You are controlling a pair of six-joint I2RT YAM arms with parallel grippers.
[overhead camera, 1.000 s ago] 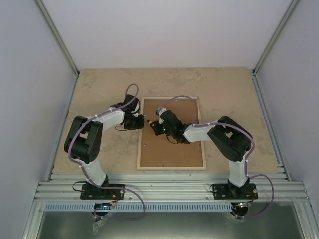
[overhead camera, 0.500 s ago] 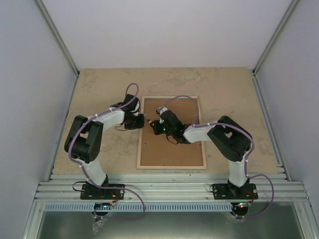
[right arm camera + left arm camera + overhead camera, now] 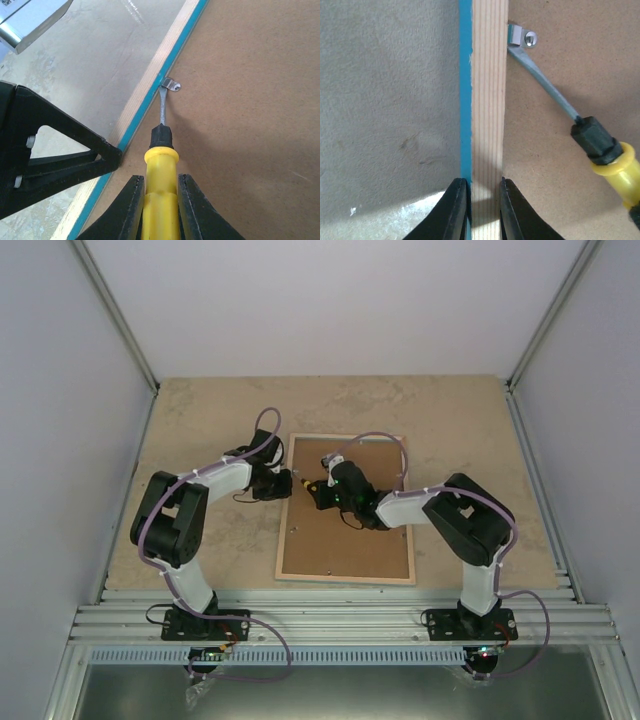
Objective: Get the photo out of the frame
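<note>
right fingers (image 3: 129,212) shifted farther with screwdriver (image 3: 161,167), frame (image 3: 489,100) between left fingers (image 3: 454,212)

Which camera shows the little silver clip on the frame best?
The left wrist view: the clip is big and sharp, screwdriver tip at it. The right wrist view shows it smaller. From the top it is too small to see.

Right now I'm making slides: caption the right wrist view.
Right jaws grip a yellow-handled screwdriver, its blade tip at the small metal clip on the turquoise frame's brown fibreboard back.
</note>
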